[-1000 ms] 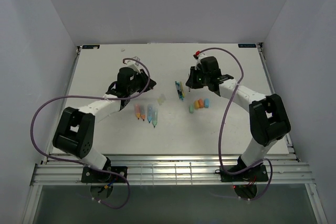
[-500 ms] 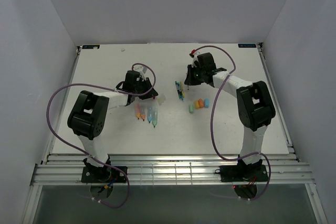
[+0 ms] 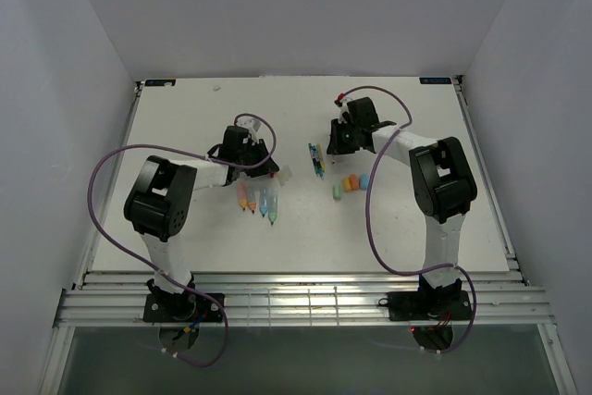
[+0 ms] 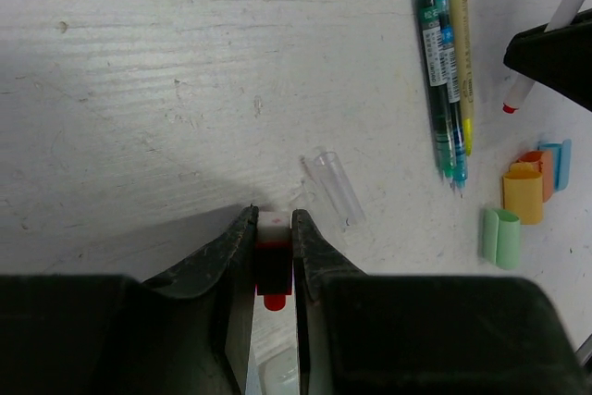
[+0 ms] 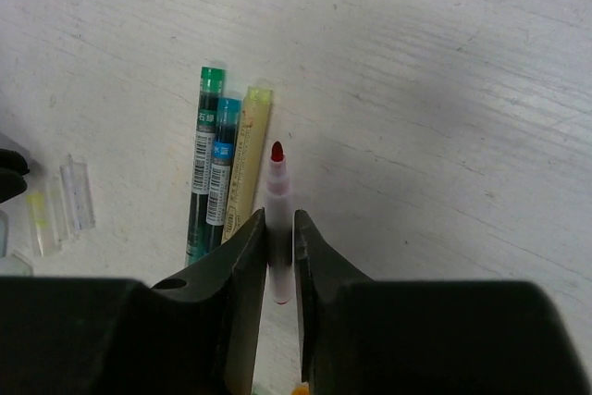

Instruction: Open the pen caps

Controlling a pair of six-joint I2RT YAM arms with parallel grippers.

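Observation:
My left gripper (image 4: 274,219) is shut on a red pen cap (image 4: 273,256) with a white end, low over the table beside a clear tube cap (image 4: 338,187). My right gripper (image 5: 279,219) is shut on the uncapped red-tipped pen (image 5: 277,182), its tip pointing away beside three thin pens (image 5: 215,164). Orange, blue and pale green caps (image 3: 350,183) lie in a loose group right of centre. Several thick translucent pens (image 3: 257,199) lie below my left gripper (image 3: 268,166). My right gripper (image 3: 338,141) hangs just right of the thin pens (image 3: 317,159).
In the left wrist view the green, blue and yellow thin pens (image 4: 444,71) lie side by side, with the loose caps (image 4: 523,196) near the right edge. Purple cables loop off both arms. White walls close in the table (image 3: 185,117) on three sides.
Both arms have folded in and come down toward the table centre, the left gripper toward the clear cap, the right toward the thin pens. Cap and pen are now apart.

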